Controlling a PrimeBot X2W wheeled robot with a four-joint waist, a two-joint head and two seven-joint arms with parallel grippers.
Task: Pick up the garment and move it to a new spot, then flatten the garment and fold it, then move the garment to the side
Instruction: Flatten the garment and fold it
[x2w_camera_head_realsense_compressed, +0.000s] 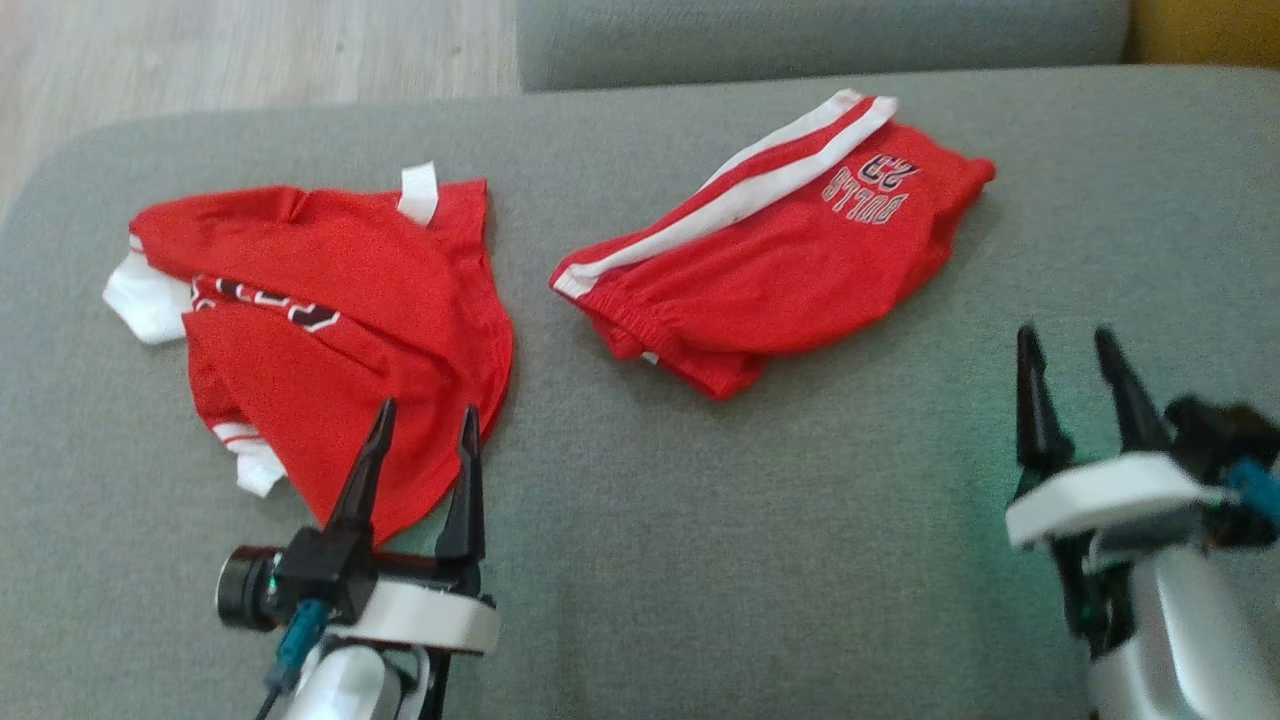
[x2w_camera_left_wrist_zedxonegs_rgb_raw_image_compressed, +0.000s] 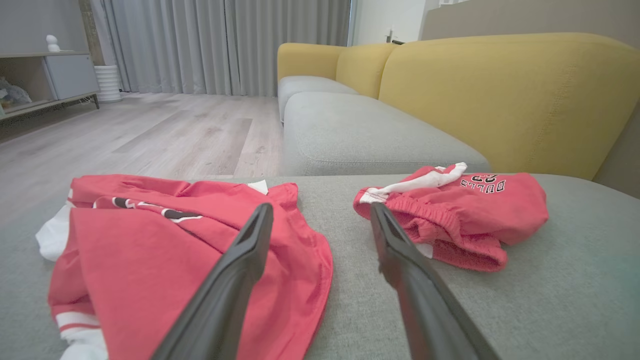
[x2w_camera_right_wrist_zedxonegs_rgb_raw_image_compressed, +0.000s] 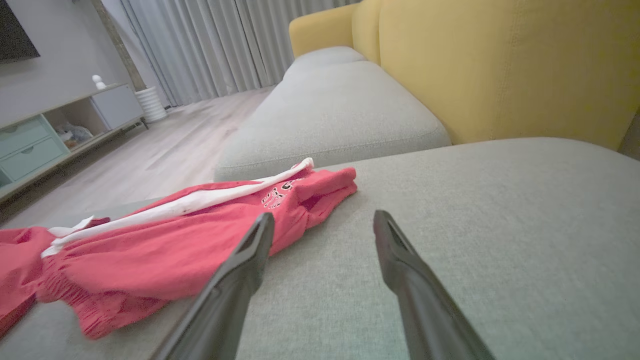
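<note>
Head view: red shirt (x2w_camera_head_realsense_compressed: 340, 330) and red shorts (x2w_camera_head_realsense_compressed: 770, 260) lie crumpled on the sofa (x2w_camera_head_realsense_compressed: 750, 560); left gripper (x2w_camera_head_realsense_compressed: 428, 408) and right gripper (x2w_camera_head_realsense_compressed: 1064, 332) are wide open, empty; apparently nothing is done.

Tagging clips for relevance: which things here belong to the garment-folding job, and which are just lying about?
Job: red shirt, red shorts, grey cushion under them, open left hand, open right hand.
Lying about: yellow backrest, curtains, cabinet.
</note>
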